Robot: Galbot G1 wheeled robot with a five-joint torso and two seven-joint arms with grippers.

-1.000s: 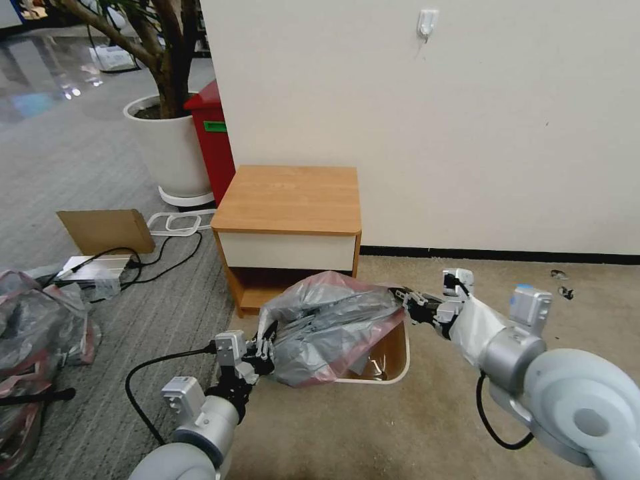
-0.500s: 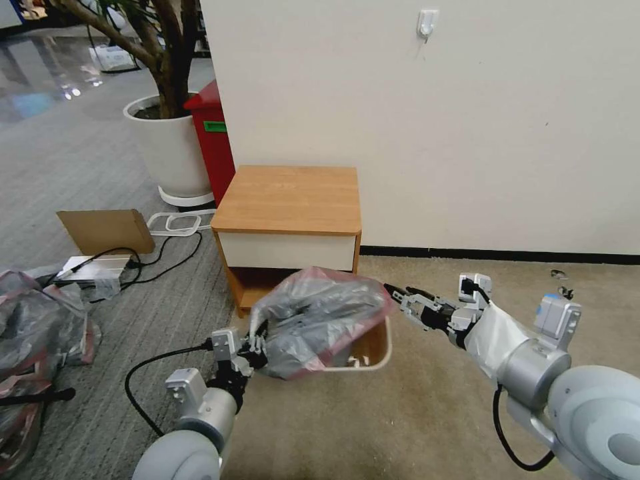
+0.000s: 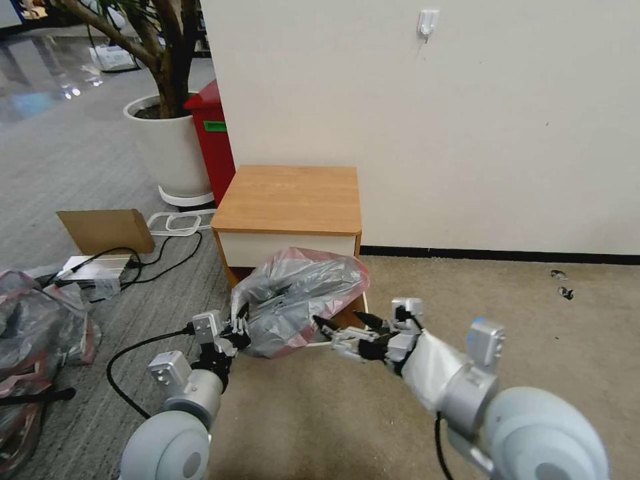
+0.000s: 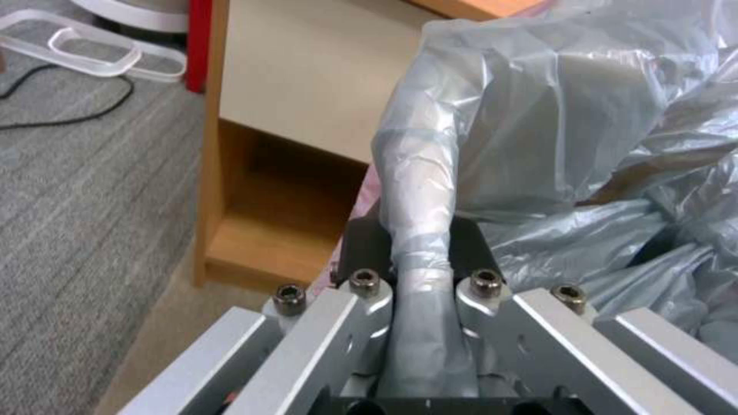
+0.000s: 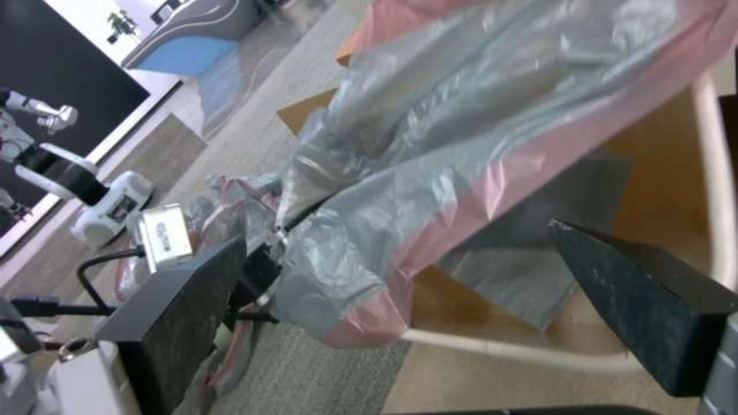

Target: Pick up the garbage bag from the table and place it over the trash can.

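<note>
Head view: the left gripper [image 3: 239, 328] pinches the garbage bag [image 3: 300, 297], which billows over the trash can [image 3: 320, 344] below the desk [image 3: 290, 199]. The right gripper [image 3: 340, 328] spreads its fingers wide beside the bag.

Left wrist view: twisted plastic runs between the clamped fingers [image 4: 361, 253].

Right wrist view: both fingers [image 5: 646, 300] flank the bag's pink edge, apart from it.

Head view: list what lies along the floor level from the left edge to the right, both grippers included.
heap of grey-pink bags → cardboard sheet → left gripper, shut on the garbage bag → right gripper, open → small dark scraps on the carpet
</note>
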